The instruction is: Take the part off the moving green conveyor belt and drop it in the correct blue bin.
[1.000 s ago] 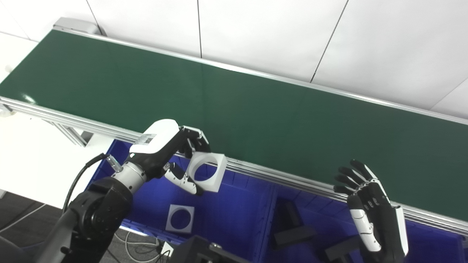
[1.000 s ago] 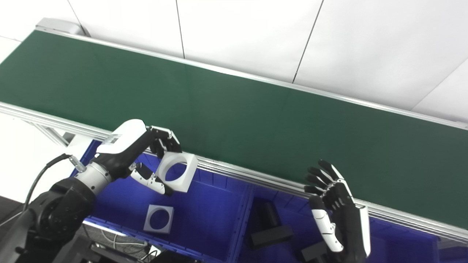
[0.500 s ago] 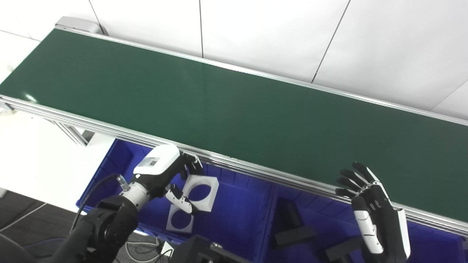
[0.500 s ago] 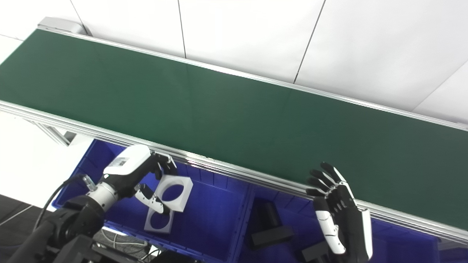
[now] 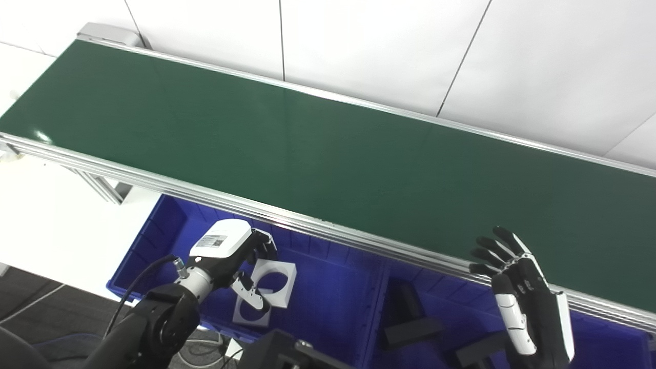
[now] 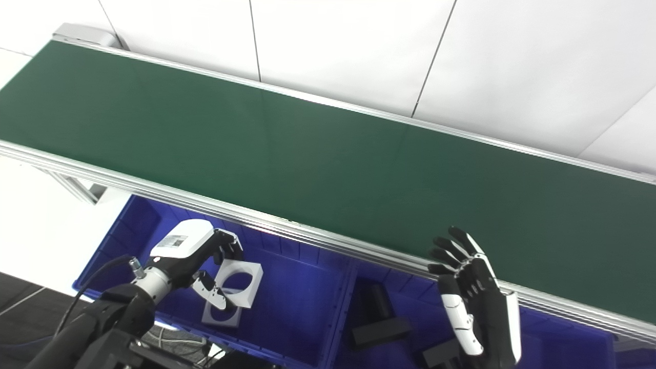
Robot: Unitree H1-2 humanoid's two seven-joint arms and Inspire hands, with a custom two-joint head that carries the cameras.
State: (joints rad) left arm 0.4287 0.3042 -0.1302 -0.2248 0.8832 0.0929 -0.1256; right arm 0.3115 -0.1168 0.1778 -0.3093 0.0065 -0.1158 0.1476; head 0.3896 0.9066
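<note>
The left hand (image 5: 233, 261) is down inside the left blue bin (image 5: 328, 312), below the near edge of the green conveyor belt (image 5: 328, 154), its fingers and thumb pinching the white square part (image 5: 274, 275) with the round hole. The part is tilted and sits just over a second white part (image 5: 249, 313) of the same kind lying on the bin floor near its front wall; whether the two touch cannot be told. That match suggests this is the correct bin, so the remaining step is the release. The risk, as I judge it, lies there: let go while tilted, the part could land on edge against the one below, bounce or lodge askew, or catch on the thumb as the fingers spread. Lifting out carelessly could also knock the hand against the belt's near rail. The right hand (image 6: 474, 297) is spread, holding nothing, above the right blue bin (image 6: 564, 343) with dark parts (image 6: 376, 320).
</note>
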